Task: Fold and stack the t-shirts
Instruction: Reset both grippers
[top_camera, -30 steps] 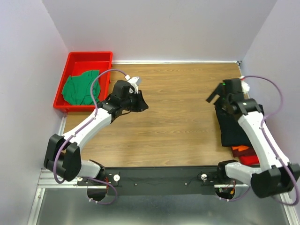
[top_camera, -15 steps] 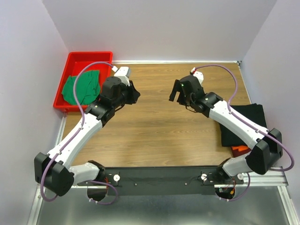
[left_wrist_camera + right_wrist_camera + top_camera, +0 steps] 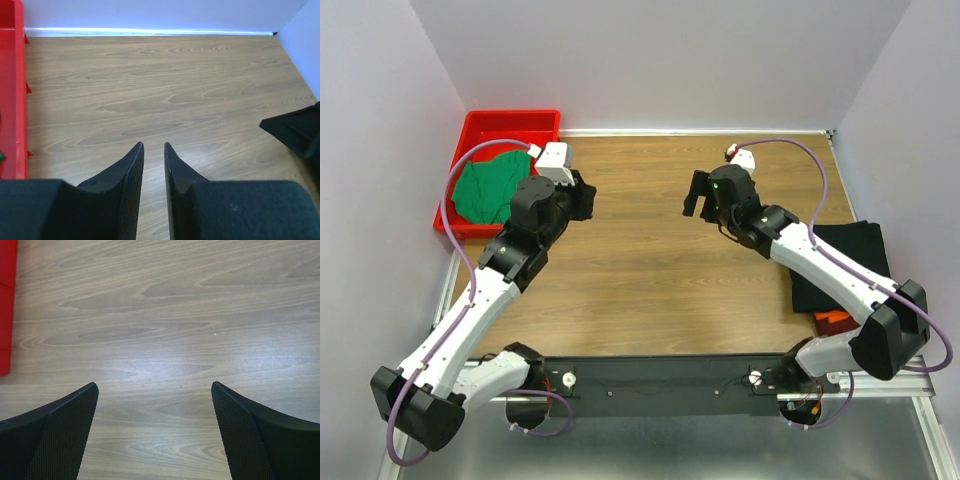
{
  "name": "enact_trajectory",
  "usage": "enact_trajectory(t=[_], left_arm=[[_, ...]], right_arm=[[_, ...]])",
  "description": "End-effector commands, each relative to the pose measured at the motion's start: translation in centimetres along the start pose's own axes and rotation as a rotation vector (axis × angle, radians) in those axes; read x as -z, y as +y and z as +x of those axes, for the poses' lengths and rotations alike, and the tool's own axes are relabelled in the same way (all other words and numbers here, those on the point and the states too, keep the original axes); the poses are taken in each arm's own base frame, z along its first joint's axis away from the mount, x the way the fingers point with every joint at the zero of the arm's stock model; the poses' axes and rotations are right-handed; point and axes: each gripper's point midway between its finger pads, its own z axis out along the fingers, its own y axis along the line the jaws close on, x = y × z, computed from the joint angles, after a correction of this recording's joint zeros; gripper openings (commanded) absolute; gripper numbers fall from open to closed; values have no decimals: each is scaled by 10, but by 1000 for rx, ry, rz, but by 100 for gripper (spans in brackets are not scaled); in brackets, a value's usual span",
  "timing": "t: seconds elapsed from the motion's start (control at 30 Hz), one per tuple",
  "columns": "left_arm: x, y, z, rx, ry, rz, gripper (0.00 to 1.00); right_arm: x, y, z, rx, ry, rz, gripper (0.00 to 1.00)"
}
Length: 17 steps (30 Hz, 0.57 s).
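The green shirt (image 3: 485, 190) lies crumpled in the red tray (image 3: 510, 122) at the far left corner of the table (image 3: 650, 270). The left gripper (image 3: 154, 146) hovers just right of the tray, over bare wood; the green shirt is to its left, near but apart from it. Its fingers (image 3: 131, 172) stand a narrow slit apart with only wood showing between them, so it grasps nothing. In the left wrist view the tray wall runs down the left edge, and a speck of green shows at its lower end

The right gripper (image 3: 155, 385) hangs over the middle of the table, its jaws spread wide and empty, wood grain showing between them. The black shirt (image 3: 812, 292) lies folded flat at the right edge of the table, well apart from this gripper, back along the arm toward its base. The right forearm crosses above it. A strip of the orange shirt (image 3: 832, 322) sticks out from under the near edge of the black one
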Motion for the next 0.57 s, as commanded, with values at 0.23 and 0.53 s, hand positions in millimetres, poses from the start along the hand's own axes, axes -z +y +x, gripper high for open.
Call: enact_trajectory(t=[0.23, 0.53], left_arm=[[1, 17, -3, -30, -30, -66, 31], [2, 20, -6, -15, -39, -59, 31]], right_arm=[[-2, -2, -3, 56, -35, -6, 100], [-4, 2, -2, 49, -30, -24, 100]])
